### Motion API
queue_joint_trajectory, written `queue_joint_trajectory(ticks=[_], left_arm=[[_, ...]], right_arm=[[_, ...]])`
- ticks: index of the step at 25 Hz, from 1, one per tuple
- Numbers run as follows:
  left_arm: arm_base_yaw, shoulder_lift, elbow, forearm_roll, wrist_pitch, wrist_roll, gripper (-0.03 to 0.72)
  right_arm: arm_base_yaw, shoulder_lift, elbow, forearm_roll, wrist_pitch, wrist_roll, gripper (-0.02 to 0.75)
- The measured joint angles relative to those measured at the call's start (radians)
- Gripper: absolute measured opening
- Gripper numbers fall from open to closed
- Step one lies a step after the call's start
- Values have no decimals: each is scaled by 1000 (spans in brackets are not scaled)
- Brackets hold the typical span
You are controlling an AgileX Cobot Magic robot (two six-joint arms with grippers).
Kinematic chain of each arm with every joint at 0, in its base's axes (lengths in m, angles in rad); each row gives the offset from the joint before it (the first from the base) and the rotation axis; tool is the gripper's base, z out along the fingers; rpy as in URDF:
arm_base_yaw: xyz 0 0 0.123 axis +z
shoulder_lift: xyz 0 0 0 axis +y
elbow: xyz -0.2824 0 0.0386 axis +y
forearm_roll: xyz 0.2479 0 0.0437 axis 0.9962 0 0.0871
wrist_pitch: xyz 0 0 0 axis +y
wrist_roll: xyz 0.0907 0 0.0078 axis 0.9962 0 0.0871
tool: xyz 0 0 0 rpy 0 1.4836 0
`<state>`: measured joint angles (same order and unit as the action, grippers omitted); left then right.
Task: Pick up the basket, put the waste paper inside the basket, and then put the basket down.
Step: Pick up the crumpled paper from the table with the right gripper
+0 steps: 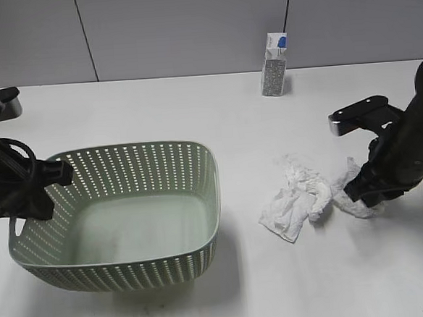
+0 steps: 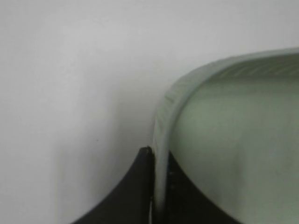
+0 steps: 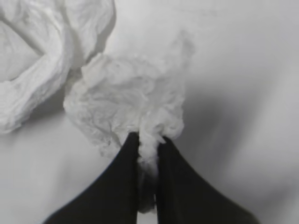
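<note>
The pale sage-green basket (image 1: 129, 222) sits at the left of the white table, tilted, its left side raised. My left gripper (image 1: 35, 187) is shut on the basket's left rim (image 2: 161, 140), one finger inside and one outside. Two crumpled white waste paper wads lie at the right: a larger one (image 1: 296, 200) and a smaller one (image 1: 348, 192). My right gripper (image 1: 359, 192) is shut on the smaller wad (image 3: 126, 100) down at the table. The larger wad shows at the top left of the right wrist view (image 3: 42, 51).
An upright white-grey carton with a blue mark (image 1: 274, 63) stands at the back of the table near the grey wall.
</note>
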<state>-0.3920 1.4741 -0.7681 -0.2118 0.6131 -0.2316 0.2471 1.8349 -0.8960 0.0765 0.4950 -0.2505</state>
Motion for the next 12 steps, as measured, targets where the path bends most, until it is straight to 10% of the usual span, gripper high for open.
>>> queue_joint_trajectory(ticks=[7,12], left_arm=[[0,0,0,9,1,0,3],[0,1,0,17,2,0,3]], right_arm=[[17,-241,0,1,68,0,45],[191,-403,-7,47,59,0,45]])
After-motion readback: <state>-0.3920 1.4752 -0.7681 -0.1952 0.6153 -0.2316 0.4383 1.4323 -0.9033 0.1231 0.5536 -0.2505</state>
